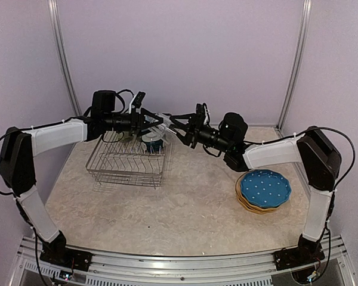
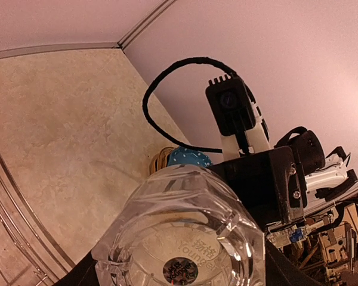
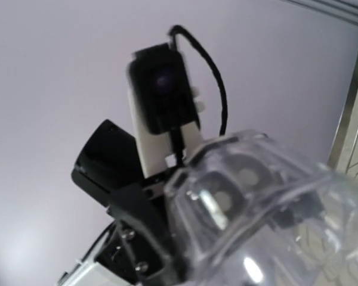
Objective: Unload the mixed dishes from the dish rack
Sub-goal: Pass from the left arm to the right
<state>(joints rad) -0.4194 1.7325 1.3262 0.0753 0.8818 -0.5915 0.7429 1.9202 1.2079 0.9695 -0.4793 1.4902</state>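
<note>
A small clear glass (image 1: pixel 162 121) hangs in the air above the dish rack (image 1: pixel 128 162), between my two arms. My left gripper (image 1: pixel 152 122) is shut on it, and in the left wrist view the glass (image 2: pixel 185 232) fills the space between the dark fingers (image 2: pixel 77 277), base toward the camera. My right gripper (image 1: pixel 174 126) reaches in from the right, up against the glass. In the right wrist view the glass (image 3: pixel 268 208) sits blurred and very close, hiding the jaws. A dark-teal bowl (image 1: pixel 153 143) stands in the rack's far right corner.
A stack of plates with the blue white-dotted plate (image 1: pixel 264 189) on top lies at the table's right side, also showing as the blue plate (image 2: pixel 188 158) behind the glass. The rack's rim wires (image 2: pixel 12 208) run under my left wrist. Metal frame posts (image 1: pixel 62 65) stand at the back corners.
</note>
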